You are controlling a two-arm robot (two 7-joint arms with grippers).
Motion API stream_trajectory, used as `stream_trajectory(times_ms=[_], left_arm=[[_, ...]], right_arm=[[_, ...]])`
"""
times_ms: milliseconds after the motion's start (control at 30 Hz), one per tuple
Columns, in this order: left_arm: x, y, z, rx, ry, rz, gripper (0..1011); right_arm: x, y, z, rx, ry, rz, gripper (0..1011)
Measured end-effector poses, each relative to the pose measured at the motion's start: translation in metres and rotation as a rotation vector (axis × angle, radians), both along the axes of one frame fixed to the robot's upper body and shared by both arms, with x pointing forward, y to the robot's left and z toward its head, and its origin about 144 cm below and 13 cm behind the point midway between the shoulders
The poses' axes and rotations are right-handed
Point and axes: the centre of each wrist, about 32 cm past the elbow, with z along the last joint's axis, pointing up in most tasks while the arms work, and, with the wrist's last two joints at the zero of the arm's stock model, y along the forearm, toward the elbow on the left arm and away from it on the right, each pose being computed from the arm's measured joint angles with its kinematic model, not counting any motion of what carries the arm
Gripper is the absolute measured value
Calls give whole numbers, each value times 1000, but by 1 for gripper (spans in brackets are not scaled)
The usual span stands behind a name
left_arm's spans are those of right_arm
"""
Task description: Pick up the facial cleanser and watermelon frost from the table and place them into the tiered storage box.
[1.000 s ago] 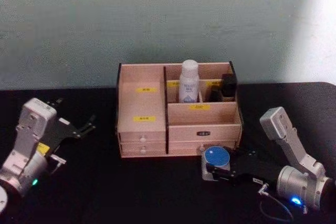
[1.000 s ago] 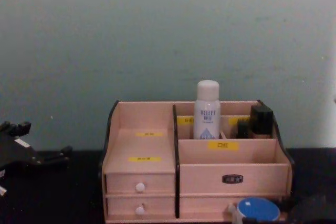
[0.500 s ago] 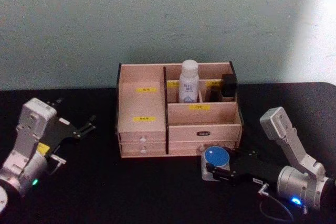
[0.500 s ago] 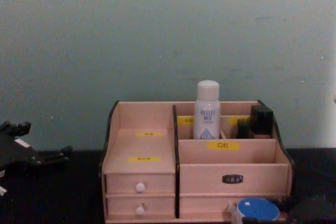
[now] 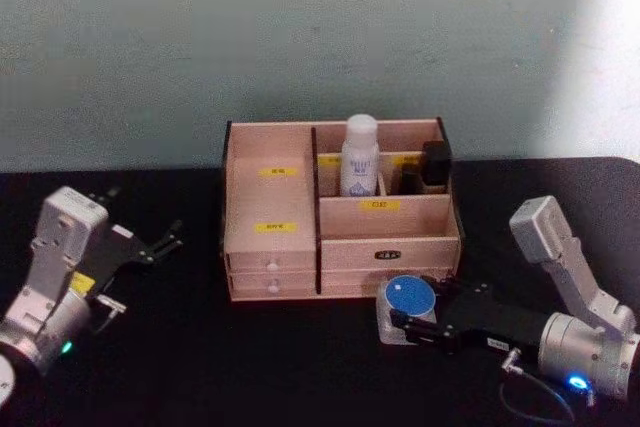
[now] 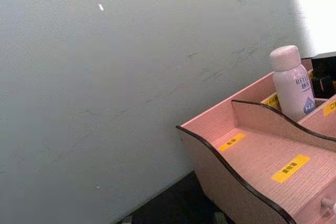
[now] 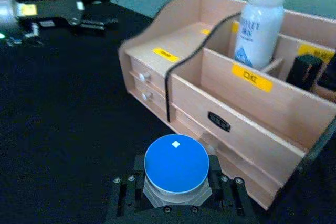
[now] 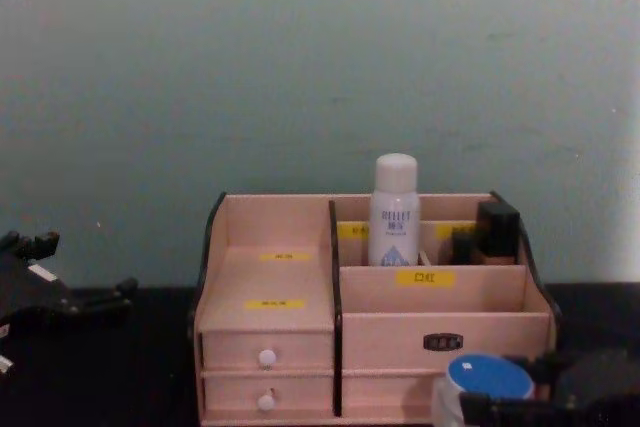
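Observation:
The watermelon frost (image 5: 410, 296), a squat jar with a flat blue lid, hangs just in front of the tiered storage box (image 5: 270, 202) at its right end. My right gripper (image 5: 405, 309) is shut on the jar, with a black finger on either side of it (image 7: 176, 163). In the chest view the jar (image 8: 488, 377) sits low before the box's lower right drawer. The facial cleanser (image 5: 360, 157), a tall white bottle, stands upright in a back compartment of the box (image 8: 270, 277). My left gripper (image 5: 165, 237) rests open over the table to the left of the box.
Dark small items (image 5: 432, 165) fill the back right compartment beside the bottle. The wall rises right behind the box. Bare black table (image 5: 250, 367) lies in front of and to the left of the box. A thin cable (image 5: 525, 402) loops under my right wrist.
My right gripper has lifted the blue-lidded jar slightly; it sits higher against the box front than a second ago. The left arm and the bottle have not moved.

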Motion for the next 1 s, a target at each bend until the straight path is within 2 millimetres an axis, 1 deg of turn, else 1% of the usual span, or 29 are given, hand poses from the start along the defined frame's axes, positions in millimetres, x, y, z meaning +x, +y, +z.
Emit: stream_trajectory(times_ms=[133,267,367,500,567,667,700,1000], left_arm=[[0,0,0,0,0,0,1001],[0,0,0,0,0,0,1001],[0,0,0,0,0,0,1001],[0,0,0,0,0,0,1001],[0,0,0,0,0,0,1001],[0,0,0,0,0,0,1001],[0,0,0,0,0,0,1001],[0,0,0,0,0,0,1001]], right_arm=[[0,0,7,8,-11,19,717],[3,3,19,23,-35,56,717],[5,6,24,32,-48,73,717],[15,14,36,51,-82,100,717],[18,17,38,55,-91,105,717],[30,25,44,66,-115,116,717],[30,25,44,66,-115,116,717],[61,45,56,92,-151,128,717]])
